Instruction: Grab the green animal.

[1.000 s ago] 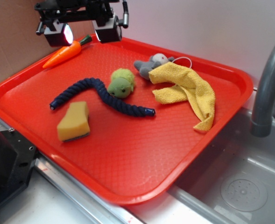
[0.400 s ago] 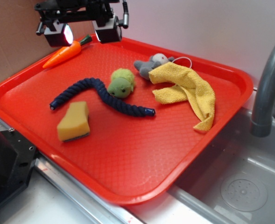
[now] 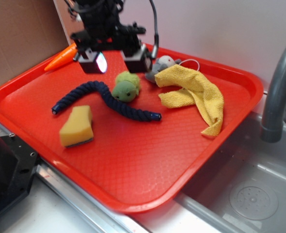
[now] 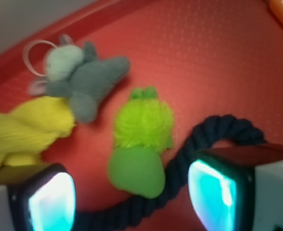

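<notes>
Now the gripper (image 3: pixel 114 59) hangs just above the green animal (image 3: pixel 125 87), its two fingers spread wide apart and holding nothing; in the wrist view the gripper (image 4: pixel 131 195) has one pad on each side of the toy's smooth green head. That green animal (image 4: pixel 140 140) lies on the red tray (image 3: pixel 133 165), head touching the dark blue rope (image 3: pixel 114 103) that curves past it, fluffy body pointing toward the tray's far rim. Just beside the animal, a grey plush (image 4: pixel 81 79) lies apart from it by a narrow strip of tray, and a yellow cloth (image 3: pixel 195 94) overlaps that plush's edge. Beyond the rope from the animal sits a yellow sponge (image 3: pixel 76 126). An orange carrot (image 3: pixel 60 58) lies at the tray's far edge, partly hidden behind the arm.
</notes>
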You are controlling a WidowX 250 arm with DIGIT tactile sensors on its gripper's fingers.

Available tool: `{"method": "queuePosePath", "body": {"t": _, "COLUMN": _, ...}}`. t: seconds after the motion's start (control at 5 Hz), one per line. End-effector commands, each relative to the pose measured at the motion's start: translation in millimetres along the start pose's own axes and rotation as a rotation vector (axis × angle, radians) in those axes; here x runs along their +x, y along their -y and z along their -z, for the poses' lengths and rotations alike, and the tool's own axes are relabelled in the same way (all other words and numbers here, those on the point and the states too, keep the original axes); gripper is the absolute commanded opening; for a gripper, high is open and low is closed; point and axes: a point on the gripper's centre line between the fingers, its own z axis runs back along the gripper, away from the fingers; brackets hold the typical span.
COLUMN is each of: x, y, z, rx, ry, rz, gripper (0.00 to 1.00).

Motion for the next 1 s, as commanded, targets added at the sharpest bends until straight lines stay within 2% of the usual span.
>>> {"method": "queuePosePath", "body": {"t": 0.0, "x": 9, "y": 3, "z": 26, "rx": 0.05, "ry": -0.022, "rz": 0.037, "gripper": 1.0}}
{"method": "queuePosePath", "body": {"t": 0.2, "x": 1, "y": 0, "z": 37, "rx": 0.098, "ry": -0.058, "rz": 0.049, "gripper": 1.0}}
{"method": "queuePosePath", "body": {"t": 0.4, "x": 29, "y": -9, "z": 42, "rx": 0.131, "ry": -0.084, "rz": 0.05, "gripper": 0.0}}
{"method": "queuePosePath", "body": {"t": 0.6, "x": 51, "y": -21, "z": 31, "rx": 0.07, "ry": -0.122, "rz": 0.098, "gripper": 0.0}}
{"method": "queuePosePath", "body": {"t": 0.8, "x": 60, "y": -27, "z": 18, "rx": 0.069, "ry": -0.115, "rz": 0.105, "gripper": 0.0}}
